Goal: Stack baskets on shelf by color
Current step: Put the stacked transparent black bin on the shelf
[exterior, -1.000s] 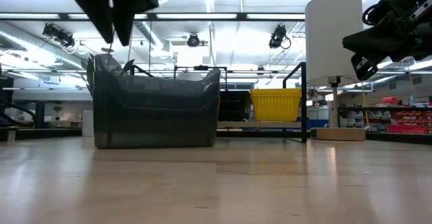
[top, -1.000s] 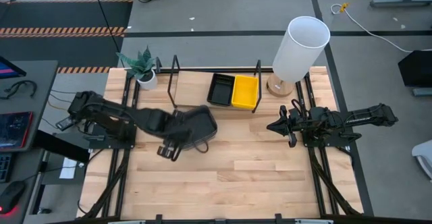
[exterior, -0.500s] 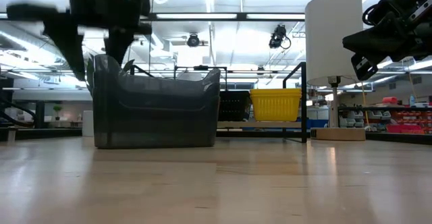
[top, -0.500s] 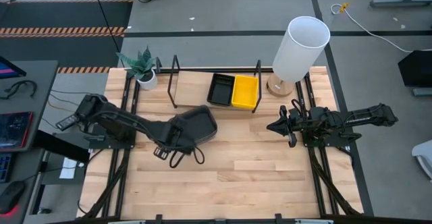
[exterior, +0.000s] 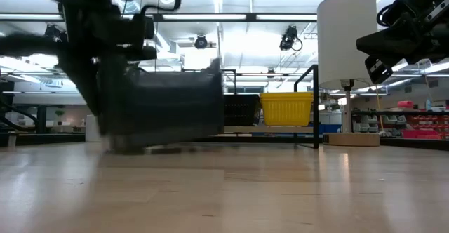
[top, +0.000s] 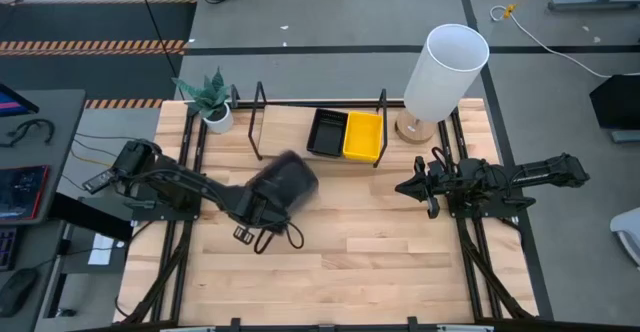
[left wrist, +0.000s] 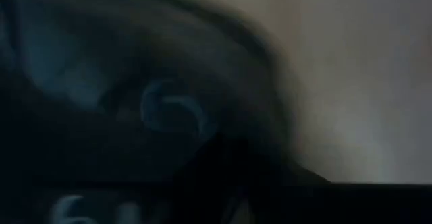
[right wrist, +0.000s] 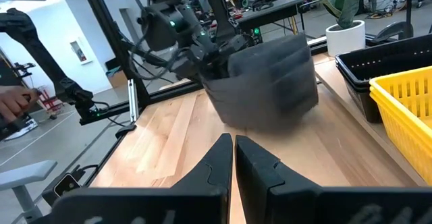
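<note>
L gripper (top: 262,212) clamped on near rim of dark grey basket (top: 284,182), basket blurred, tilted, just near of shelf (top: 290,127). Risk: one-rim grip, basket cd swing, clip shelf's wire loop (top: 259,122) or slip out. R gripper (top: 412,188) fingers together, holding nothing, parked R side. On shelf: black basket (top: 327,132) touching yellow basket (top: 363,136), side by side; contents of grey one can't tell, blur.
</note>
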Robot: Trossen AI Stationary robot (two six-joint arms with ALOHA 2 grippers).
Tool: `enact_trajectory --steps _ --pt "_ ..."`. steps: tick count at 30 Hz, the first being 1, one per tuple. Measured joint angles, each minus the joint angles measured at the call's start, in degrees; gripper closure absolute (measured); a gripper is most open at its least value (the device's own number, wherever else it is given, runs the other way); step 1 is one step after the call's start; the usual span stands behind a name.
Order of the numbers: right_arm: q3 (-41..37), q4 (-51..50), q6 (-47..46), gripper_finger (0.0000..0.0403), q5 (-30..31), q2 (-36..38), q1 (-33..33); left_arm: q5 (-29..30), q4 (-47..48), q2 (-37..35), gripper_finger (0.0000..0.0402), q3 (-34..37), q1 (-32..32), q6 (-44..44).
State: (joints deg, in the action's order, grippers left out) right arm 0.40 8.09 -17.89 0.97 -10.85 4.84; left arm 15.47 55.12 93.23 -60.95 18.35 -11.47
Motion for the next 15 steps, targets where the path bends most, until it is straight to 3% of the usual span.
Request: enact_trajectory --steps 2,7,10,15 --pt "0.0 0.0 0.0 0.0378 0.0 0.0 0.0 -2.6 0.2 0.0 0.0382 -1.5 0.5 3.0" --pt "0.0 0.0 0.0 0.0378 0.0 0.0 0.0 -6.4 4.2 0.0 0.0376 -8.3 2.0 11.4" --pt "0.0 0.0 0.0 0.0378 0.0 0.0 0.0 -3.9 9.7 0.0 0.0383 -12.9 3.1 13.9" --pt "0.0 0.0 0.0 0.0378 0.0 0.0 0.0 3.3 10.6 0.0 0.0385 -20.4 3.0 16.5"
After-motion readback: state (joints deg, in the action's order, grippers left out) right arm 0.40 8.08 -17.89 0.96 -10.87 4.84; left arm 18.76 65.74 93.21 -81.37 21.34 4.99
